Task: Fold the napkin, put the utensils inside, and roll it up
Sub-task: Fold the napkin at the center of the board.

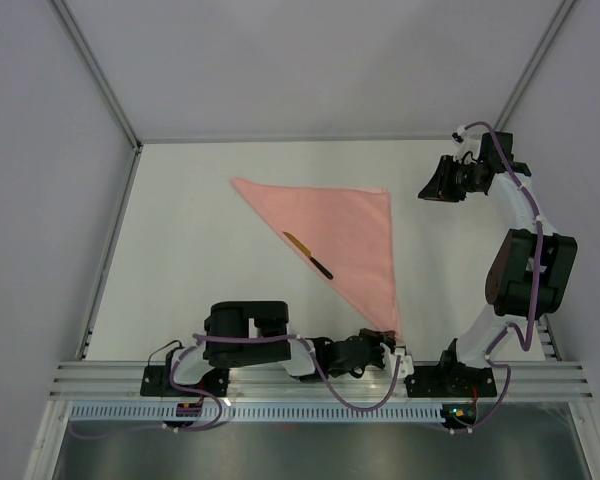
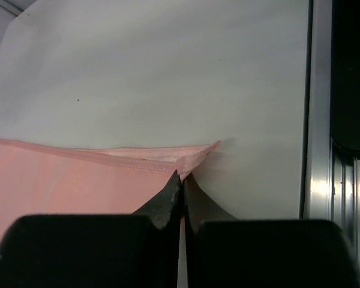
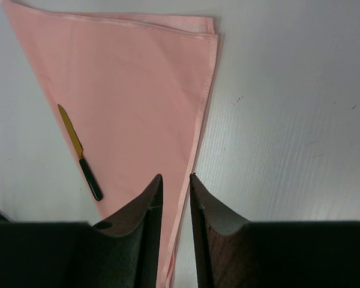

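Observation:
The napkin (image 1: 345, 235) lies folded into a salmon-pink triangle on the white table, one point toward the near edge. The utensil (image 1: 307, 255), a thin stick with a yellow part and a dark part, rests along its left slanted edge; the right wrist view shows it (image 3: 78, 150) wholly on the cloth (image 3: 132, 90). My left gripper (image 1: 385, 345) lies low at the near point. Its jaws (image 2: 183, 175) are shut on the hemmed corner of the napkin (image 2: 195, 159), and a pink strip shows between the fingers. My right gripper (image 1: 430, 190) hangs high at the far right, open and empty (image 3: 175, 177), beyond the napkin's right edge.
An aluminium rail (image 1: 320, 375) runs along the near table edge, close to the near side of the left gripper (image 2: 318, 180). Pale walls and frame posts (image 1: 95, 70) bound the table at the left, back and right.

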